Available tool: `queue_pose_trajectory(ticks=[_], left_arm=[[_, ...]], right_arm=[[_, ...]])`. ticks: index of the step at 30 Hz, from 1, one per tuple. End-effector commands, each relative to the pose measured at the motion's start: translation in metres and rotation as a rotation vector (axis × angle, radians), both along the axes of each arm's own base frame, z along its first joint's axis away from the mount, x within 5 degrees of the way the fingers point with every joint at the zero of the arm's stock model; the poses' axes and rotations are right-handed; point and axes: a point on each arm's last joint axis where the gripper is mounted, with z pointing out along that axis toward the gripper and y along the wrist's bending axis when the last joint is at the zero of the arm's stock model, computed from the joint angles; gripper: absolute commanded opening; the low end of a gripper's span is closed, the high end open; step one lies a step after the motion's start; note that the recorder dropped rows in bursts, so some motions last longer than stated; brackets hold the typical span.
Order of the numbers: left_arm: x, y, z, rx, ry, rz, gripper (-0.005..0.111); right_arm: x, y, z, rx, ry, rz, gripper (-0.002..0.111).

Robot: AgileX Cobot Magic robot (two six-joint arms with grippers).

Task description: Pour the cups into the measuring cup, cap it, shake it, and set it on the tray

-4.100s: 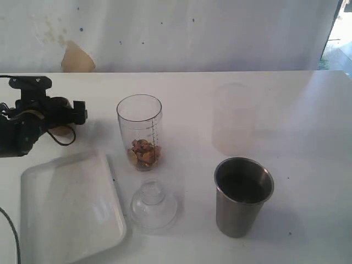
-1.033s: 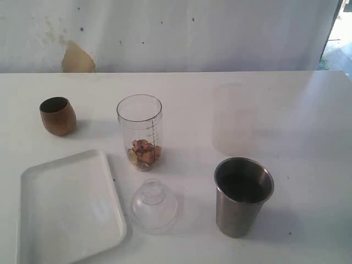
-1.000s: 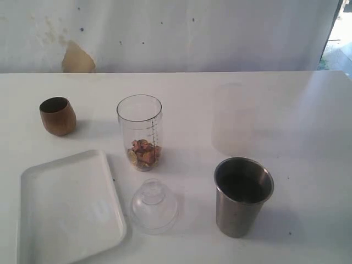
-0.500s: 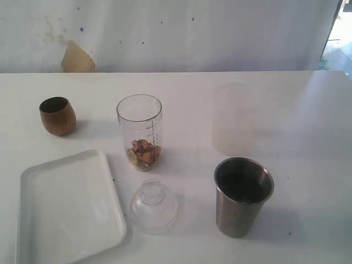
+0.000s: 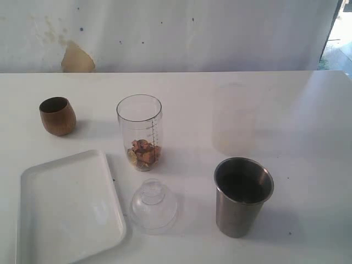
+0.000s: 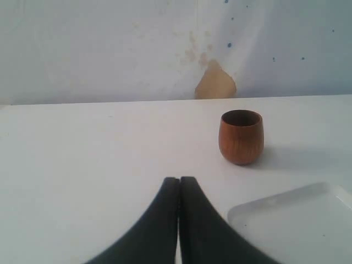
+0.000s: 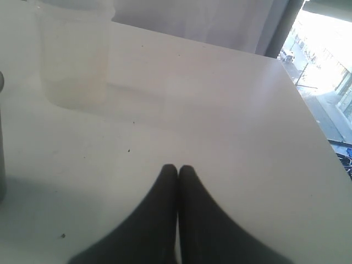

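Near the middle of the table, upright and uncapped: measuring cup, with brown and yellow pieces at the bottom. Just in front of it, cap, resting wide side down beside the tray. Off to the left, wooden cup; to the right, frosted cup farther back and steel tumbler nearer the front, all apart from one another.

Likely trouble, judging from this layout:
- Tipping the tall, narrow measuring cup by nudging its rim with a cup during pouring.
- Spilling past its mouth by tilting the wide steel tumbler too fast or off-centre.
- Crushing the frosted cup, or slipping on it, by squeezing too hard or too lightly; probably thin and smooth. Hard to make out against the white surface, so easy to misjudge its edge.
- Knocking the cap away while reaching across for the measuring cup, or seating it crooked and losing pieces in the shake.

Contents of tumbler and frosted cup not readable from here.

As for the left gripper: jaws pressed together, holding nothing, touching nothing, hovering over bare table short of the wooden cup. As for the right gripper: likewise closed tight and empty, over bare table with the frosted cup ahead. Neither visible in the exterior view. Must open before any grasp
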Motion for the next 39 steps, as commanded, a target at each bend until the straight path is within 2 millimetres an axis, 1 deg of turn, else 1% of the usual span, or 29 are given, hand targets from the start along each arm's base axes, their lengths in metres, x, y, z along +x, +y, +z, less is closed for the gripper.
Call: queue_pose_trajectory(ticks=[1, 11, 12, 15, 17, 19, 21, 23, 24, 25, 26, 27, 29, 30, 31, 32, 33, 34, 35, 36, 38, 39], left_arm=[[0.000, 0.000, -0.001, 0.003, -0.005, 0.002, 0.001], [0.000, 0.000, -0.001, 0.003, -0.005, 0.002, 0.001], [0.000, 0.000, -0.001, 0.003, -0.005, 0.002, 0.001], [0.000, 0.000, -0.001, 0.003, -0.005, 0.002, 0.001], [0.000, 0.000, -0.001, 0.003, -0.005, 0.002, 0.001], [0.000, 0.000, -0.001, 0.003, -0.005, 0.002, 0.001], [0.000, 0.000, -0.001, 0.003, -0.005, 0.002, 0.001], [0.000, 0.000, -0.001, 0.003, -0.005, 0.002, 0.001], [0.000, 0.000, -0.001, 0.003, -0.005, 0.002, 0.001], [0.000, 0.000, -0.001, 0.003, -0.005, 0.002, 0.001], [0.000, 0.000, -0.001, 0.003, -0.005, 0.002, 0.001], [0.000, 0.000, -0.001, 0.003, -0.005, 0.002, 0.001], [0.000, 0.000, -0.001, 0.003, -0.005, 0.002, 0.001], [0.000, 0.000, -0.001, 0.003, -0.005, 0.002, 0.001], [0.000, 0.000, -0.001, 0.003, -0.005, 0.002, 0.001], [0.000, 0.000, -0.001, 0.003, -0.005, 0.002, 0.001], [0.000, 0.000, -0.001, 0.003, -0.005, 0.002, 0.001], [0.000, 0.000, -0.001, 0.003, -0.005, 0.002, 0.001], [0.000, 0.000, -0.001, 0.003, -0.005, 0.002, 0.001], [0.000, 0.000, -0.001, 0.003, -0.005, 0.002, 0.001], [0.000, 0.000, -0.001, 0.003, -0.005, 0.002, 0.001], [0.000, 0.000, -0.001, 0.003, -0.005, 0.002, 0.001]], right_arm=[[0.000, 0.000, 0.001, -0.002, -0.009, -0.003, 0.000], [0.000, 0.000, 0.001, -0.002, -0.009, -0.003, 0.000], [0.000, -0.001, 0.003, -0.060, -0.019, 0.004, 0.000], [0.002, -0.002, 0.012, -0.240, -0.100, 0.029, 0.000], [0.003, 0.001, 0.022, -0.260, -0.217, 0.045, 0.000], [0.002, 0.005, 0.036, -0.240, -0.378, 0.066, 0.000], [0.000, 0.008, 0.049, -0.176, -0.532, 0.089, 0.000], [-0.004, 0.011, 0.058, -0.116, -0.645, 0.113, 0.000], [-0.007, 0.013, 0.066, -0.043, -0.736, 0.136, 0.000], [-0.009, 0.013, 0.068, -0.001, -0.771, 0.149, 0.000], [-0.011, 0.014, 0.072, 0.081, -0.824, 0.176, 0.000], [-0.013, 0.015, 0.075, 0.203, -0.858, 0.208, 0.000], [-0.013, 0.016, 0.075, 0.385, -0.850, 0.242, 0.000], [-0.012, 0.016, 0.074, 0.458, -0.826, 0.250, 0.000], [-0.010, 0.016, 0.071, 0.452, -0.794, 0.247, 0.001], [-0.009, 0.018, 0.068, 0.393, -0.754, 0.253, 0.005], [-0.007, 0.021, 0.065, 0.323, -0.714, 0.267, 0.012], [-0.007, 0.024, 0.062, 0.256, -0.682, 0.286, 0.021], [-0.007, 0.027, 0.061, 0.269, -0.669, 0.321, 0.035], [-0.006, 0.030, 0.062, 0.288, -0.661, 0.361, 0.051], [-0.003, 0.032, 0.061, 0.307, -0.638, 0.389, 0.078], [-0.001, 0.032, 0.061, 0.329, -0.619, 0.389, 0.088]])
